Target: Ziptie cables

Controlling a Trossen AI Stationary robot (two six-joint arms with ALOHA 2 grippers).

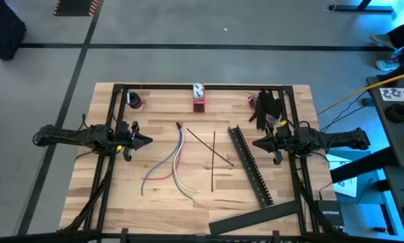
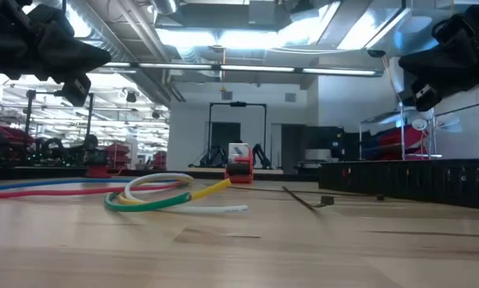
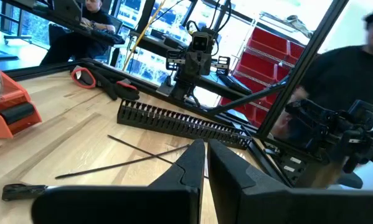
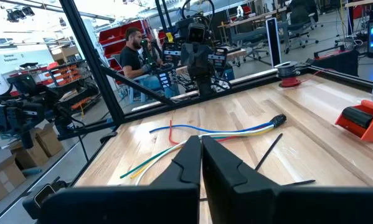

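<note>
The cables point(image 1: 176, 159), a loose bunch of blue, red, white and yellow-green wires, lie flat on the wooden table point(image 1: 154, 202) left of its middle; in the right wrist view the cables point(image 4: 211, 134) are joined at a dark end. My left gripper point(image 1: 148, 141) hovers shut above the table's left edge, pointing level toward the cables. My right gripper point(image 1: 257, 143) hovers shut at the right edge, pointing toward the table's middle. Neither gripper touches anything. Thin black strips point(image 1: 212, 154) lie crossed right of the cables.
A long black slotted bar point(image 1: 250, 165) lies slanting right of the middle, a flat black bar point(image 1: 255, 217) near the front edge. An orange and white tool point(image 1: 199, 98), red items point(image 1: 134, 101) and black gloves point(image 1: 266, 108) sit along the far edge. People show beyond the table.
</note>
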